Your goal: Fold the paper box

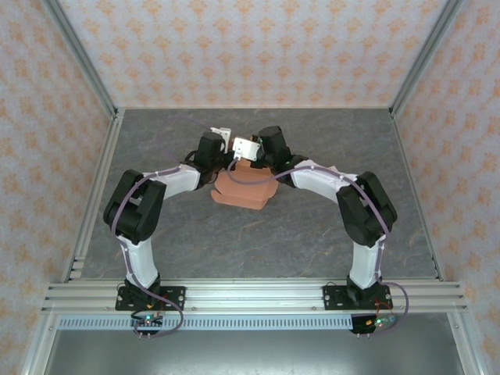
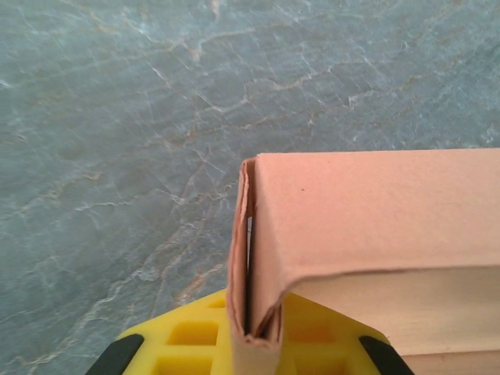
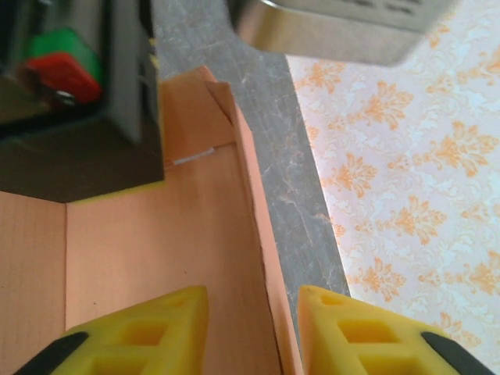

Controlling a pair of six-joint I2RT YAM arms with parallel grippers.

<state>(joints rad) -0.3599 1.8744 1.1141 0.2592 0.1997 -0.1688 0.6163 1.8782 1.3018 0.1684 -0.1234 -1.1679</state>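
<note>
1. The paper box (image 1: 244, 190) sits about mid-table on the grey marbled table (image 1: 328, 242). It's salmon-orange and only partly folded up. In the top view both arms bend in over it, one from each side.
2. The left gripper (image 2: 254, 336) is clamped on the box. In its wrist view, a doubled-up flap at the box's corner runs straight down between the yellow fingers (image 2: 187, 340), with basically no gap left. A flat panel of the box stretches off to the right from that corner, with a paler face below its fold.
3. The right gripper (image 3: 254, 312) has its jaws apart and isn't squeezing anything. Its fingers (image 3: 156, 332) straddle one upright side wall of the box, one on the orange panel side and the other on the table side. The wall's edge runs really close to the outer finger, and I can't tell if they actually touch.
4. In the right wrist view, the dark body of the left gripper is at the upper left. It's at the far corner of the box, right beside a small folded tab (image 3: 191, 117).
5. The walls (image 1: 250, 47) around the table have an orange floral pattern.
</note>
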